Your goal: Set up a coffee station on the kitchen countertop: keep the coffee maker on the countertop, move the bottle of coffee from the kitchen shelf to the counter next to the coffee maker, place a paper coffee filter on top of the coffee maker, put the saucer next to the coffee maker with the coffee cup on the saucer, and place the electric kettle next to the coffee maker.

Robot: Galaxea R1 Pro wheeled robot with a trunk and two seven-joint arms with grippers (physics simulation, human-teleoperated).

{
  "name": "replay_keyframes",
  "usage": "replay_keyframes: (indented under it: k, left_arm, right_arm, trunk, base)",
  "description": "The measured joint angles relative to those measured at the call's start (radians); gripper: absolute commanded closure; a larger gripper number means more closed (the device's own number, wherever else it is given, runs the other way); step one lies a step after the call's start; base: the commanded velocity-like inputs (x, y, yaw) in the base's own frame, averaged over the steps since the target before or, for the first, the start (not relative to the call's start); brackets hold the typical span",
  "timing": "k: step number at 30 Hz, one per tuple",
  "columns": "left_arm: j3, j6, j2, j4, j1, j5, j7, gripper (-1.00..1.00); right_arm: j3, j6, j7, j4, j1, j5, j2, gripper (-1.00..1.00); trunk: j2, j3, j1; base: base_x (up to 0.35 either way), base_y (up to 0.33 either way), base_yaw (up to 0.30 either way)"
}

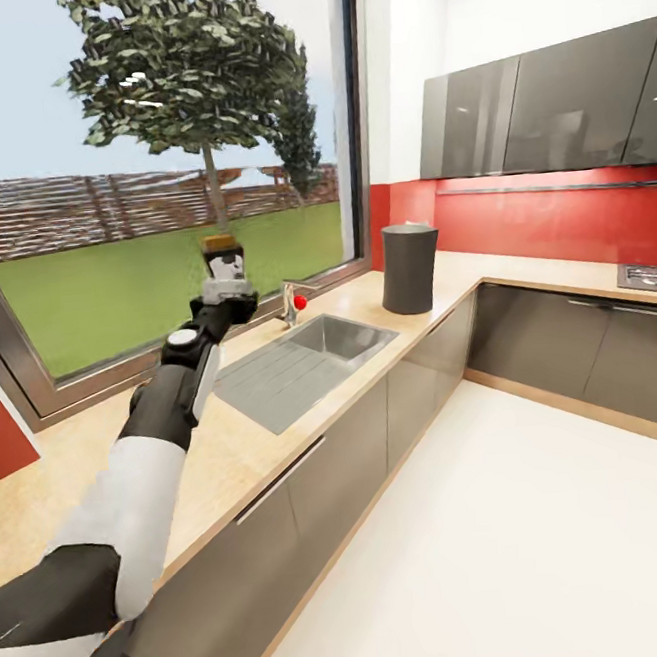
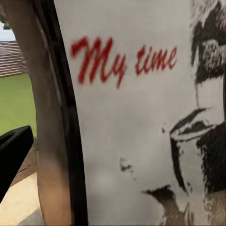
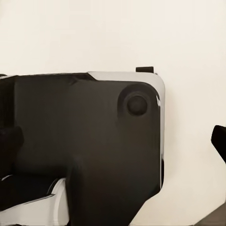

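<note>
Left arm, one in the head view: white upper sleeve, black forearm, reaching forward over the long light beige wood-look countertop. Its gripper is raised near the window and clamped on one small dark jar of coffee with a yellow-orange lid and white-and-black label. The jar stands upright in the grip, above the counter and not resting on it, just beside the sink's tap.

Left wrist view: the jar's label sits right against the lens, matte white with red script "My time" and black printed artwork. One black fingertip shows at the edge, with lawn and beige counter behind it.

Right wrist view: glossy black body panels with white trim, against a plain off-white surface. A small black piece shows at the edge. Right gripper state: cannot tell.

Counter items, counted:
- 1 inset stainless sink with ribbed drainboard.
- 1 chrome tap with a small red knob.
- 1 tall dark grey cylindrical container, standing upright in the corner, well apart from the jar.
- 1 hob, partly cut by the frame edge.

Surroundings: glossy dark grey base cabinet fronts below the L-shaped worktop, 3 glossy grey wall cabinet doors in view, red backsplash, pale floor. Large window shows lawn, fence and a tree.
</note>
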Motion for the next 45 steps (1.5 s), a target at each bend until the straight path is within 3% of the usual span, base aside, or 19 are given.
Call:
replay_keyframes:
  k: [2,8,16,27,37,45]
  left_arm:
    - [-0.003,-0.001,0.003,-0.128,0.109,-0.002,-0.054,1.00]
    - [0.000,-0.003,0.019,-0.282,0.305,-0.012,-0.089,1.00]
    - [0.011,-0.009,0.111,-0.308,0.427,-0.002,-0.099,1.00]
    - [0.014,-0.008,0.117,-0.308,0.457,0.003,-0.097,1.00]
    - [0.014,-0.008,0.110,-0.308,0.463,0.003,-0.095,1.00]
    - [0.014,-0.008,0.108,-0.303,0.463,0.003,-0.095,1.00]
  right_arm:
    - [0.000,0.000,0.001,-0.013,0.000,0.000,0.001,-1.00]
    - [-0.001,0.000,0.001,-0.019,0.000,0.002,0.000,-1.00]
    - [-0.002,-0.001,-0.002,-0.017,0.000,0.002,-0.010,-1.00]
    - [-0.003,0.000,-0.002,-0.018,0.000,0.002,-0.015,-1.00]
    - [-0.005,0.000,-0.002,-0.019,0.000,0.002,-0.020,-1.00]
    - [-0.004,0.000,-0.002,-0.020,0.000,0.002,-0.021,-1.00]
  trunk:
    - [0.000,0.000,0.000]
    - [0.000,0.000,0.000]
    - [0.000,0.000,0.000]
    - [0.000,0.003,0.000]
    - [0.000,0.003,0.000]
    - [0.000,0.003,0.000]
  base:
    - [0.000,0.000,0.000]
    - [0.000,0.000,0.000]
    - [0.000,0.000,-0.011]
    - [0.024,-0.015,-0.031]
    - [0.247,-0.146,-0.011]
    - [0.304,-0.104,-0.232]
